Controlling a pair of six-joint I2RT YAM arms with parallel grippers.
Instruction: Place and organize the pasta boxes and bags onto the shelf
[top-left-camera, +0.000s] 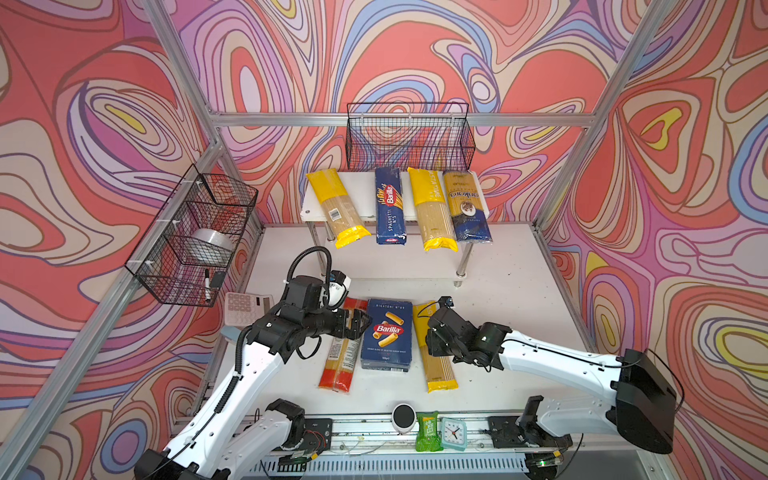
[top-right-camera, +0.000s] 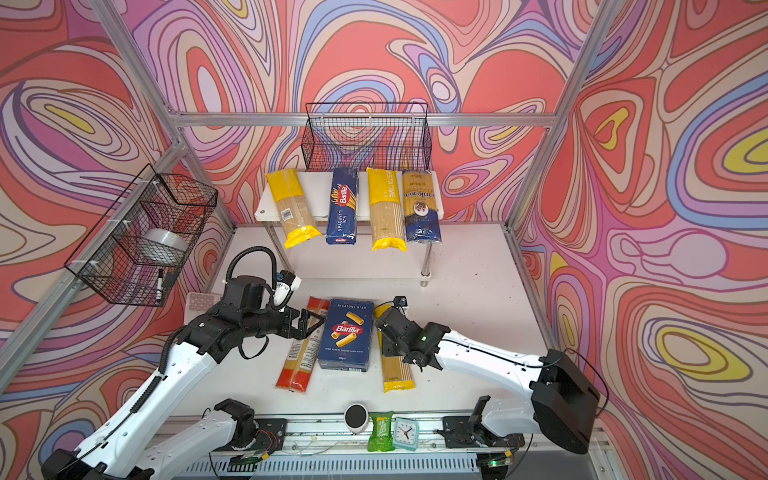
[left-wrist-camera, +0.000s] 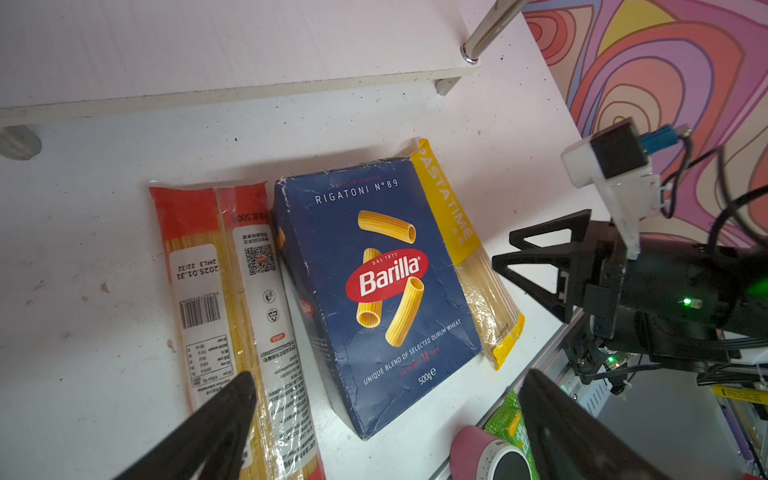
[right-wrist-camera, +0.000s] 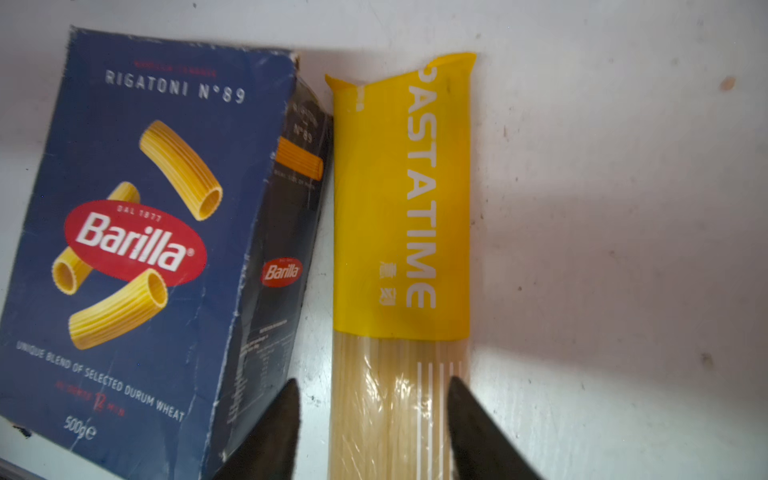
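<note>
Shelved: four packs (top-left-camera: 390, 205) lay on white two-tier shelf (top-left-camera: 365, 195).
Remaining: dark blue rigatoni box (top-left-camera: 387, 332), red-ended clear packet (top-left-camera: 338, 365), yellow-ended clear packet (top-left-camera: 440, 370).
Jaws: left gripper (left-wrist-camera: 386, 376) wide, empty; right gripper (right-wrist-camera: 372, 386) parted astride yellow-ended clear packet.

Your right end effector (right-wrist-camera: 372, 384) hidden under its wrist in both top views, yellow-ended bag (right-wrist-camera: 401, 208) between its fingers (right-wrist-camera: 274, 436) cut off, red-ended bag (top-left-camera: 337, 368) partly under your left end effector (top-left-camera: 363, 324).

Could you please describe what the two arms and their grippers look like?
Both the left arm and right arm have white shells with black joints. The left gripper and right gripper are black, with hollow triangular fingers. A ribbed black hose loops over the left wrist; a thin black cable runs along the right arm. A green light glows on the right wrist.
</note>
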